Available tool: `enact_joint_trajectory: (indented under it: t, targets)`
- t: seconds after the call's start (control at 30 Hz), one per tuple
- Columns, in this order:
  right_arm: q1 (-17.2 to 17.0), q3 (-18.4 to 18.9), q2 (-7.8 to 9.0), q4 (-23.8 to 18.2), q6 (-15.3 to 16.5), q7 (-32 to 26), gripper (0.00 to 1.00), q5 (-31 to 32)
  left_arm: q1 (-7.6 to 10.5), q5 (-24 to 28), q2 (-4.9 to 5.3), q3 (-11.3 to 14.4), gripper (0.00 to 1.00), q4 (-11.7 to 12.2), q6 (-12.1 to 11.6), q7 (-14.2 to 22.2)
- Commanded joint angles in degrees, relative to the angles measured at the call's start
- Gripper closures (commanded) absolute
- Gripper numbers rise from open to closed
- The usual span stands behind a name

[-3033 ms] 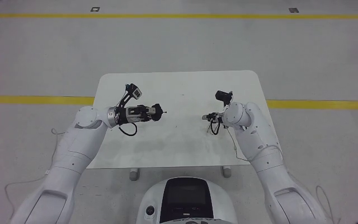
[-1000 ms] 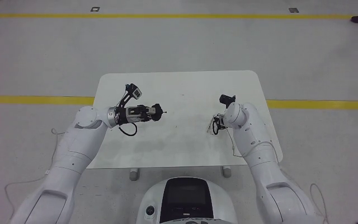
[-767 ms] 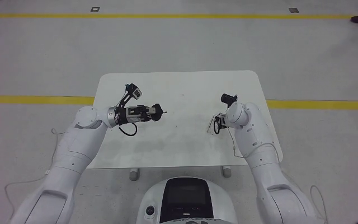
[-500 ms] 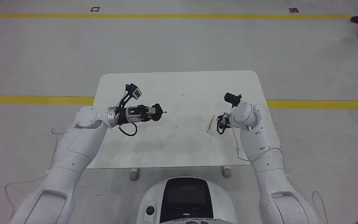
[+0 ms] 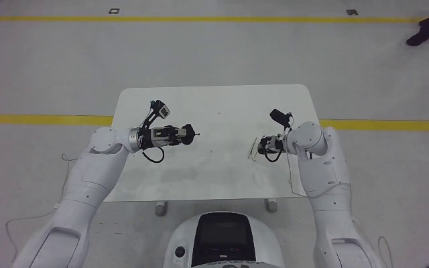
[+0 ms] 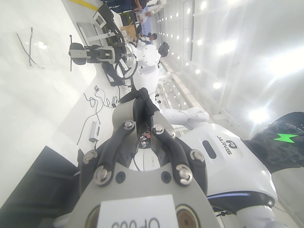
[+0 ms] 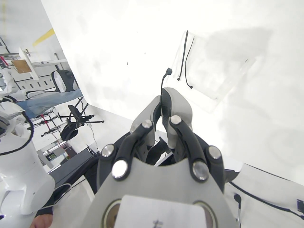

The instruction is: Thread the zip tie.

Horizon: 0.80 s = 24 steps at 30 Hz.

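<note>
In the right wrist view my right gripper (image 7: 162, 96) is shut on a thin black zip tie (image 7: 163, 79), whose square head (image 7: 169, 71) sticks out past the fingertips above the table. In the top view this gripper (image 5: 260, 143) hangs beside a clear tray (image 5: 253, 149) at the table's right. Two more black zip ties (image 7: 183, 55) lie in the tray (image 7: 213, 100). My left gripper (image 5: 191, 134) is held over the table's left half, shut on a small black strap-like piece (image 6: 142, 94). The left wrist view shows the right gripper (image 6: 71, 53) farther off, the tie (image 6: 70, 65) upright in it.
The white table (image 5: 221, 174) is bare between the left gripper and the tray. The clear tray (image 6: 45, 43) lies close to the right gripper. Cables and a power brick (image 6: 93, 129) lie on the floor beyond the table edge.
The right arm's elbow swung outward to the right and its gripper turned a little, still pointing mostly down, drawing slightly right. The left arm has not moved.
</note>
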State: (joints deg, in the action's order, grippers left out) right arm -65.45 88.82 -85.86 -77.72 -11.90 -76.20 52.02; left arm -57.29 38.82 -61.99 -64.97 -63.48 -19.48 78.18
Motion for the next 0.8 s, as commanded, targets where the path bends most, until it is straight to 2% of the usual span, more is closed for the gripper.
enact_joint_trajectory:
  t: [0.0,0.1,0.2,0.3,0.43,0.53,0.77]
  targets:
    - [-0.85,2.61,0.09,-2.55,-0.63,1.38,1.0,-6.88,0.0,0.0,0.0,0.0,1.0,0.0,0.0,0.0]
    - [-3.62,5.37,0.63,-8.8,0.79,3.8,1.0,-9.98,0.0,0.0,0.0,0.0,1.0,0.0,0.0,0.0]
    - [-6.64,6.61,0.94,-14.57,1.9,6.37,1.0,-12.9,0.0,0.0,0.0,0.0,1.0,0.0,0.0,0.0]
    - [-9.43,6.66,1.19,-19.78,3.46,9.35,1.0,-14.32,0.0,0.0,0.0,0.0,1.0,0.0,0.0,0.0]
    - [-12.58,5.79,1.34,-24.66,4.05,12.52,1.0,-16.92,0.0,0.0,0.0,0.0,1.0,0.0,0.0,0.0]
    - [-14.17,4.24,1.43,-26.92,6.47,15.34,1.0,-17.45,0.0,0.0,0.0,0.0,1.0,0.0,0.0,0.0]
    - [-14.17,4.24,1.43,-26.92,6.47,15.34,1.0,-17.45,0.0,0.0,0.0,0.0,1.0,0.0,0.0,0.0]
